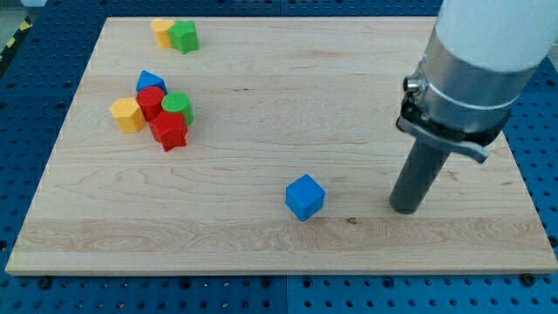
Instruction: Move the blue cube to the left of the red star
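Pale wooden board [349,78] lies on blue pegboard table [540,113].

Pale wood-grain tabletop [349,87] on a blue perforated base [540,131]. Blue cube [304,197]; red star [169,131], red cylinder [150,102], green cylinder [177,105], yellow block [128,114], blue triangle [150,82]. At eleven o'clock, a green star [184,37] and another yellow block [161,31]; my tip [405,209] is dark grey.

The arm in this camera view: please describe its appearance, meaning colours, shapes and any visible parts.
A wide white cylindrical body at the view's top right, then a grey metallic collar with a dark clamp ring and a small bolt. Below it is a straight dark grey rod, ending at my tip. No cables or markings show.
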Robot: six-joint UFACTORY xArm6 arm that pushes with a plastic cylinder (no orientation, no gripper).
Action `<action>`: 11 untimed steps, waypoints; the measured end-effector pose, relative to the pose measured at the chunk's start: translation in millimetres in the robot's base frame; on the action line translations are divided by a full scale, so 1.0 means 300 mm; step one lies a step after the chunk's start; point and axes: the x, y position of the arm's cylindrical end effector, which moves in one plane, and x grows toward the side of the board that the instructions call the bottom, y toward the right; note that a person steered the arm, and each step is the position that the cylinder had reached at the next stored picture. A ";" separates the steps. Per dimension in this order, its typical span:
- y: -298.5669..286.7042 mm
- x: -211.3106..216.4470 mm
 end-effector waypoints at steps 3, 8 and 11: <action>-0.711 -0.107; -0.865 -0.018; -0.904 -0.065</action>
